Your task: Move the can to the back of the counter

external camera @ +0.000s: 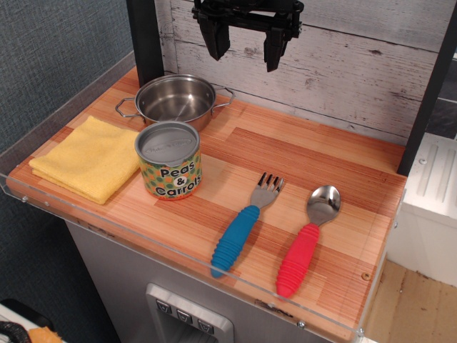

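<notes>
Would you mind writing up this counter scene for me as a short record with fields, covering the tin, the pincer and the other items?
target: short yellow-labelled "Peas & Carrots" tin with grey metal top, upright, front-left of the wood-plank counter
pincer: black pincer, high above the back edge, open, holding nothing
behind tin: shiny steel two-handled pot, looks empty
left of tin: folded yellow cloth
right of tin: blue-handled fork, then red-handled spoon
free back space: bare wood right of the pot
task status: tin not yet moved
</notes>
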Tool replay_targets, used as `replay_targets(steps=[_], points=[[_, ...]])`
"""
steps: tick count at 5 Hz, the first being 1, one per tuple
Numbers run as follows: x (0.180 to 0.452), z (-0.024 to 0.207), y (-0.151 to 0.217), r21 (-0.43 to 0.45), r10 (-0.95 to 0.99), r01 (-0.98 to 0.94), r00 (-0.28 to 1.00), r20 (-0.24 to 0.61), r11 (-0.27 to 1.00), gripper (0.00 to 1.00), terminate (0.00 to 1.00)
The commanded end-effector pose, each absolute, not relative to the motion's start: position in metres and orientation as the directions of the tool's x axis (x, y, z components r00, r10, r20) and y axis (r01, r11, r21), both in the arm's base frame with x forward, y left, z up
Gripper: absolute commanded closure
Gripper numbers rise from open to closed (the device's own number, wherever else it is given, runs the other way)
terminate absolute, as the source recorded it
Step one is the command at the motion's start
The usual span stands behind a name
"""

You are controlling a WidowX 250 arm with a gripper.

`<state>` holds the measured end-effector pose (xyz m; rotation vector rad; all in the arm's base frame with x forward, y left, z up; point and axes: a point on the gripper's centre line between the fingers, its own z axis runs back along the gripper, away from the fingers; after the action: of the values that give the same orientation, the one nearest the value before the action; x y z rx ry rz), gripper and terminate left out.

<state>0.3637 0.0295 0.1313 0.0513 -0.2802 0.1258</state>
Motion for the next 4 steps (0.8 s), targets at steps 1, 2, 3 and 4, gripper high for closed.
replay_targets(steps=[1,2,3,4], points=[[0.364,0.131,0.029,0.033,0.117,-0.131,0.953,0.279,0.991,0.00,0.00],[0.346,0.131,0.038,0.061,0.076,-0.093,0.966,0.246,0.994,0.00,0.00],[0.325,0.132,0.051,0.125,-0.018,0.002,0.992,0.129,0.992,0.00,0.00],[0.306,0.128,0.067,0.136,-0.132,0.118,0.986,0.099,0.984,0.00,0.00]])
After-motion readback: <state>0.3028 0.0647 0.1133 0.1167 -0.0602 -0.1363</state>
